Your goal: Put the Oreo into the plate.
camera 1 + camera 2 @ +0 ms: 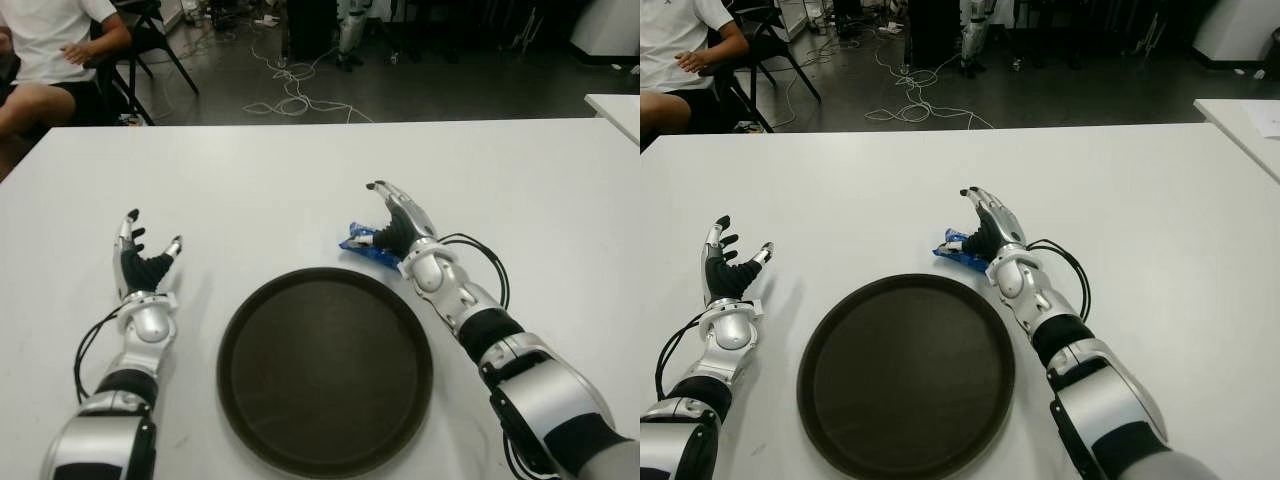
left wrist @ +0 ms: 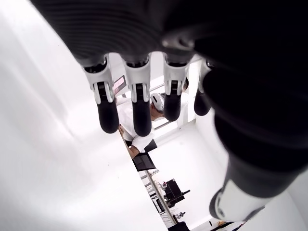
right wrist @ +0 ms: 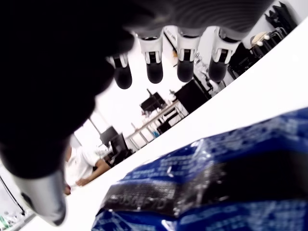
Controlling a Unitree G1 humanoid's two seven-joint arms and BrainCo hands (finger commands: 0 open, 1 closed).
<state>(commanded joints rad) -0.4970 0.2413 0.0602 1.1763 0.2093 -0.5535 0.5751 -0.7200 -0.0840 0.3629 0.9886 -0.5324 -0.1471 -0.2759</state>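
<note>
A blue Oreo packet (image 1: 360,243) lies on the white table (image 1: 300,180) just beyond the rim of the round dark plate (image 1: 325,368). My right hand (image 1: 398,222) hovers right beside and partly over the packet, fingers spread and holding nothing; the right wrist view shows the packet (image 3: 216,187) close under the palm, with the fingertips (image 3: 186,70) extended above it. My left hand (image 1: 143,262) stands to the left of the plate, fingers spread and empty.
A person in a white shirt (image 1: 45,50) sits at the far left corner of the table. Cables (image 1: 290,95) lie on the floor beyond the far edge. Another white table's corner (image 1: 620,110) shows at the far right.
</note>
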